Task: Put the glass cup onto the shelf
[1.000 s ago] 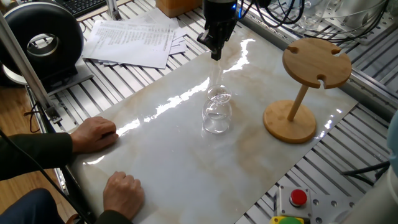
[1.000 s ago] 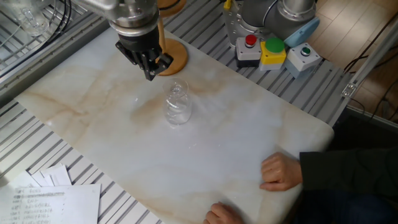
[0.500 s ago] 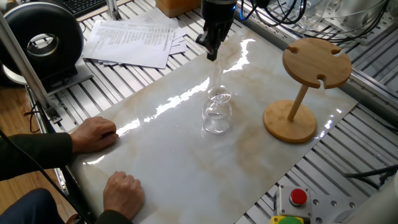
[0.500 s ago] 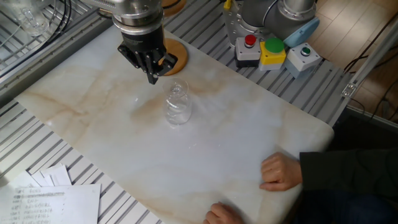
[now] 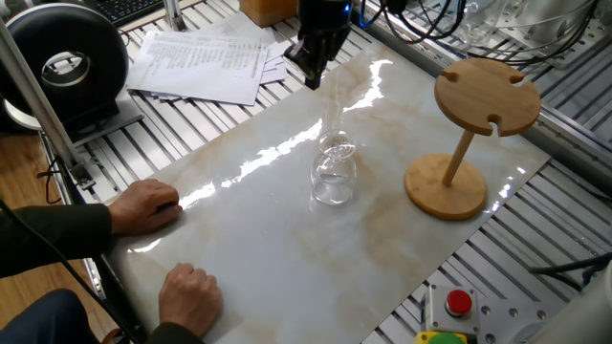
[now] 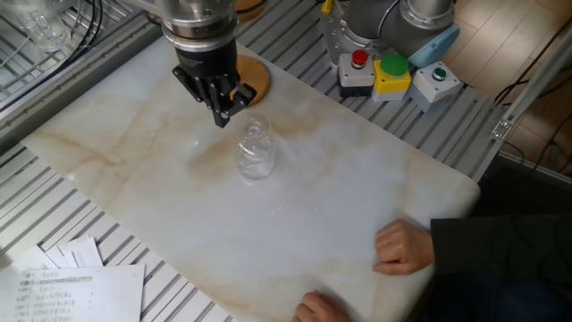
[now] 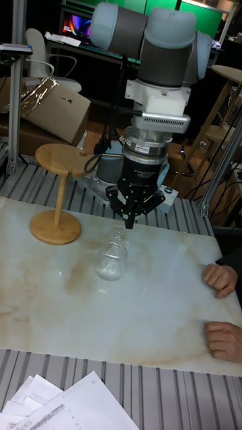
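place: robotics lab | cues: aluminium-slat bench (image 5: 564,239), emergency-stop button (image 5: 459,304), cables (image 5: 430,24), monitors (image 7: 77,25)

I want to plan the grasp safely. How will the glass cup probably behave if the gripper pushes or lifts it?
The glass cup stands upside down on its rim, stem up, so a push high on the stem could tip it. It looks thin and clear, so probably fragile and light. Its smooth glass may slip in the gripper.

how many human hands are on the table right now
2. Both rest on the marble tabletop at the edge far from the shelf: one hand lies curled nearer the papers, the other hand nearer the corner. No others visible.
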`<state>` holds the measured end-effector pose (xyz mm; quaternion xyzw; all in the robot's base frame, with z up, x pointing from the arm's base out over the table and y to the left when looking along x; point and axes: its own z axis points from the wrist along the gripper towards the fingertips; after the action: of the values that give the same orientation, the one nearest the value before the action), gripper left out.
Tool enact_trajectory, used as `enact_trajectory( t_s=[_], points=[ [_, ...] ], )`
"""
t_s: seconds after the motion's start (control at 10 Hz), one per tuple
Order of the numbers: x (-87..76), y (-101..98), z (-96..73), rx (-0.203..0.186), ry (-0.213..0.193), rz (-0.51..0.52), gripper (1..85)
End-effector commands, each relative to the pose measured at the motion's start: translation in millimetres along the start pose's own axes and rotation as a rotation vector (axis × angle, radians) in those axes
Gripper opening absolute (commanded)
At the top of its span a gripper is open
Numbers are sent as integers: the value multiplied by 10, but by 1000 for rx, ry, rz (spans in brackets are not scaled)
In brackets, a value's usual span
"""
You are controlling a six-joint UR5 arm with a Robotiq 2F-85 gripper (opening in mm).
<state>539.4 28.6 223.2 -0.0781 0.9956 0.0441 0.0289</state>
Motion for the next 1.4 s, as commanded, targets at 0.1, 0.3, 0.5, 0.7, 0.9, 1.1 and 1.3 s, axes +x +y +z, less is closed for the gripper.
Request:
enact_trajectory(
  t_s=[0.1, 0.3, 0.5, 0.7, 0.9, 1.1, 1.3],
  points=[
    [-231, 12, -82, 13, -72, 2, 290],
    [-258, 123, -98, 2, -62, 105, 30],
    [-16, 11, -174, 13, 25, -127, 850],
    [-68, 64, -182, -5, 2, -107, 850],
    [-120, 21, -178, 12, -16, -58, 743],
    [-294, 93, -180, 13, -55, 121, 20],
    [-19, 69, -259, 6, 50, -117, 847]
  ],
)
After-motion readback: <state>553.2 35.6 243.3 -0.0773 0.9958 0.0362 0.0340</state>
